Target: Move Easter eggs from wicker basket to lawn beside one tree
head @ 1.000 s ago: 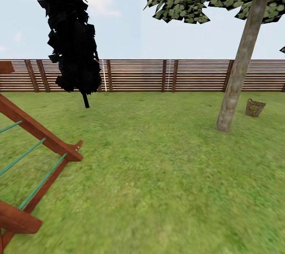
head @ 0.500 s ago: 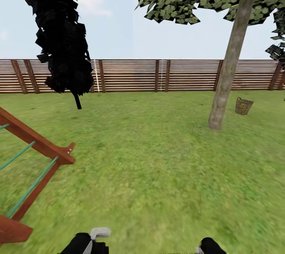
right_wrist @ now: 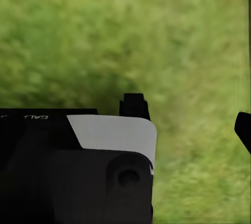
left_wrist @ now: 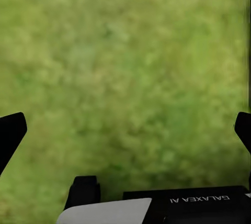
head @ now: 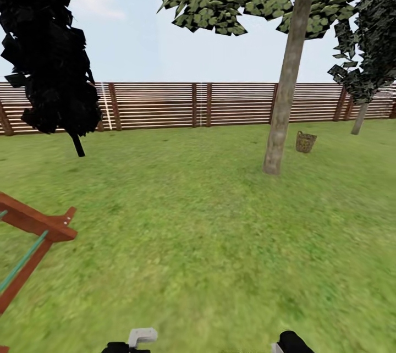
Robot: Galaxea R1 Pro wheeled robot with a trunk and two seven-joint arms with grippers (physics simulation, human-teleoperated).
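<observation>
Head view: wide lawn (head: 209,243) in a fenced garden. The wicker basket (head: 306,142) sits on the grass far ahead to the right, just beyond and to the right of the tree (head: 283,100) with the thick grey-brown leaning trunk, near it but not touching. Basket too small to tell what is inside. Brown slat fence (head: 165,105) runs across the back. Black-leaved thin tree (head: 52,56) at far left, another dark-leaved tree (head: 366,50) at far right. Red-brown playset frame (head: 33,232) with a green rung at the left edge.

Left gripper (left_wrist: 125,130): black fingertips (left_wrist: 11,132) spread wide over bare grass, nothing between them. Right gripper (right_wrist: 243,130): one fingertip shows at the frame edge, arm body blocks the rest, cannot tell whether released or clenched.
</observation>
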